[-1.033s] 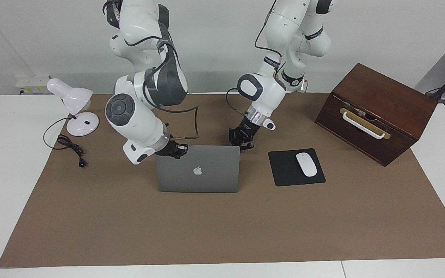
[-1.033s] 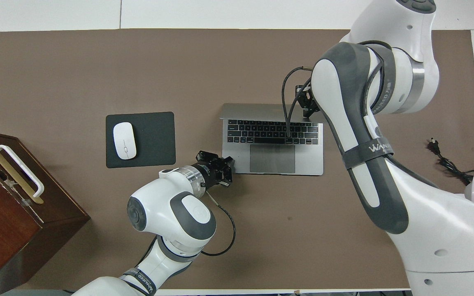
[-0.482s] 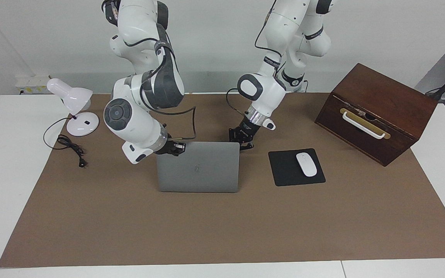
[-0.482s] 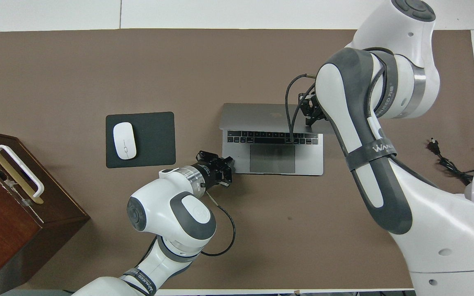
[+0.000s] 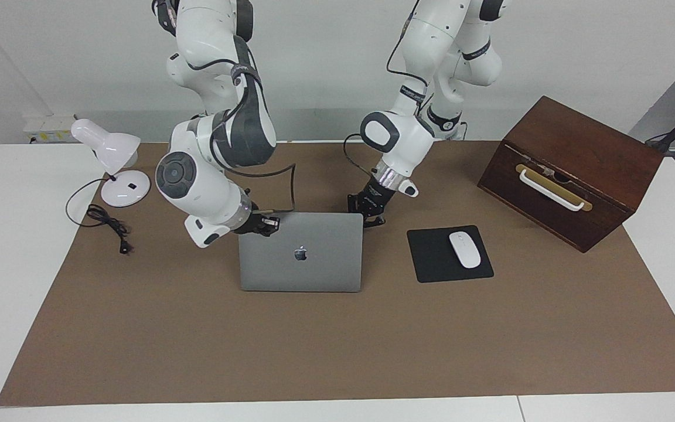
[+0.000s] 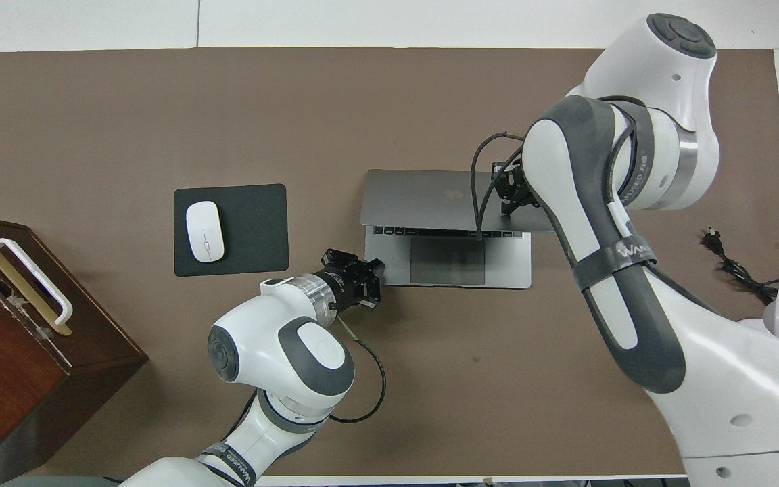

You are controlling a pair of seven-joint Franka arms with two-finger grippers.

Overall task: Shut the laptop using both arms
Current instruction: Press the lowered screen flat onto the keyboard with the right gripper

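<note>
So the slim silver-grey metal laptop (image 5: 300,258) (image 6: 447,226) sits mid-table on the brown mat (image 5: 337,346), lid tipped partway down over the keys, trackpad still showing. Right tool (image 5: 262,224) (image 6: 512,193), fingers together, is pressed against the lid's top corner toward the right arm's end of the table. Left tool (image 5: 370,212) (image 6: 362,281), also pinched shut with nothing in it, sits right at the base's near corner on the left arm's end. Black mouse pad (image 5: 431,258) with white mouse (image 5: 465,249) lies beside the laptop.
</note>
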